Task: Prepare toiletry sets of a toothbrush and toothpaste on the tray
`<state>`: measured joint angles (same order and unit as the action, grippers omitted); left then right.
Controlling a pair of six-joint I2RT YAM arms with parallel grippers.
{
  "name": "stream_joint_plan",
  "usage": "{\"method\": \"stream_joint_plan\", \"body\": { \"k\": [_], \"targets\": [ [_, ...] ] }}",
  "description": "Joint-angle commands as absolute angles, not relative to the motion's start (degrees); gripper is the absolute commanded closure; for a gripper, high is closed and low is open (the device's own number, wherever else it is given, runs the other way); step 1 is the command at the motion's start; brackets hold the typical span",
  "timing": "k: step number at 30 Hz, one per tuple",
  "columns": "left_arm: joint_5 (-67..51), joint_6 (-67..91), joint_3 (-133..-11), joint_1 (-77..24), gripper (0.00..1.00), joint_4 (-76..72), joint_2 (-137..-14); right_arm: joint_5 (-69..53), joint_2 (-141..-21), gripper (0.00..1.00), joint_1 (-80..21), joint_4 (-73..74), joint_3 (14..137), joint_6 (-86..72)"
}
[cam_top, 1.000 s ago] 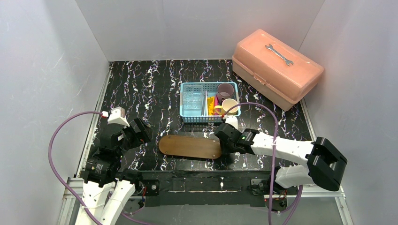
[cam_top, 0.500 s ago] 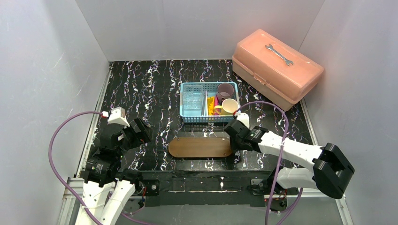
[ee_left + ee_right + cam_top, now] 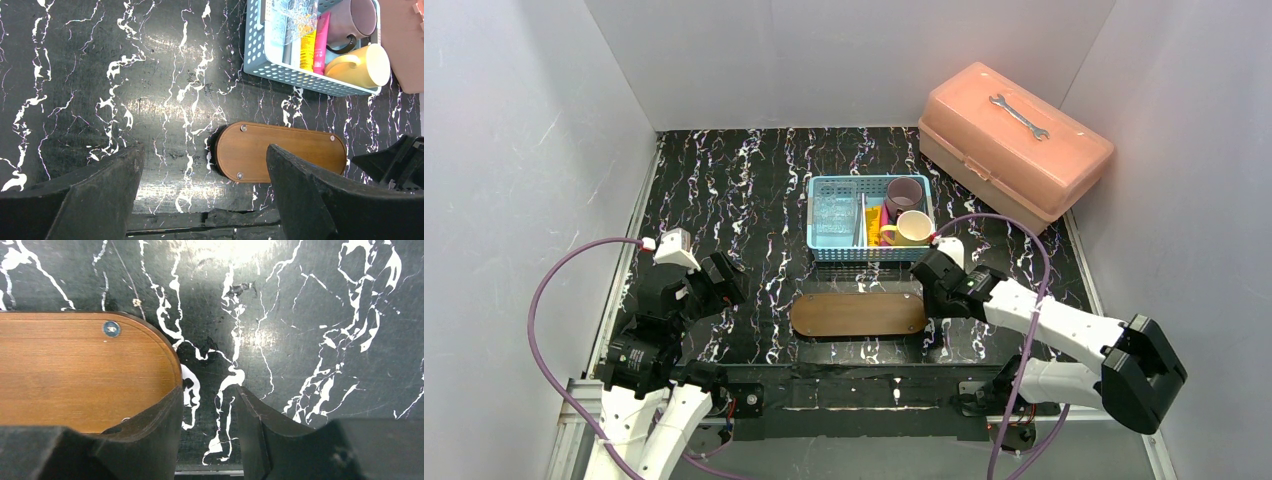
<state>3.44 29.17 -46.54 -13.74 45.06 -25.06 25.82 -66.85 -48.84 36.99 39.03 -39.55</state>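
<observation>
Both empty, we find our half-parted right tool (image 3: 207, 395) at the tray's (image 3: 280, 152) right end, nearer the basket (image 3: 300, 82) than our wide left tool (image 3: 202, 150).

You'll find the tray (image 3: 859, 314), a long brown wooden board with rounded ends and small screw heads, lying flat and level at lower centre of the top view, just below the basket (image 3: 871, 254). Inside the basket, a thin pale toothbrush (image 3: 861, 222) lies beside the yellow toothpaste (image 3: 307, 50) and the pink toothpaste (image 3: 320, 42).
</observation>
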Motion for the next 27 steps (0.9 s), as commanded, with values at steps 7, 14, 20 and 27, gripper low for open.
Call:
{"method": "stream_joint_plan", "body": {
  "k": [7, 14, 20, 27],
  "targets": [
    [2.3, 28.7, -46.3, -13.9, 0.09, 45.1, -26.1, 27.5, -65.1, 0.49, -48.6, 41.8, 51.9, -35.4],
    [1.3, 28.4, -46.2, -13.9, 0.09, 44.7, -26.4, 29.7, -69.4, 0.49, -48.6, 43.4, 62.9, -30.3],
    [0.5, 28.2, -46.1, -13.9, 0.03, 44.4, -26.6, 31.4, -75.3, 0.49, -46.9, 43.8, 73.0, -24.5],
    [0.0, 28.0, -46.0, -13.9, 0.02, 44.1, -26.3, 23.8, -83.3, 0.48, -41.8, 40.6, 79.9, -17.5]
  ]
}}
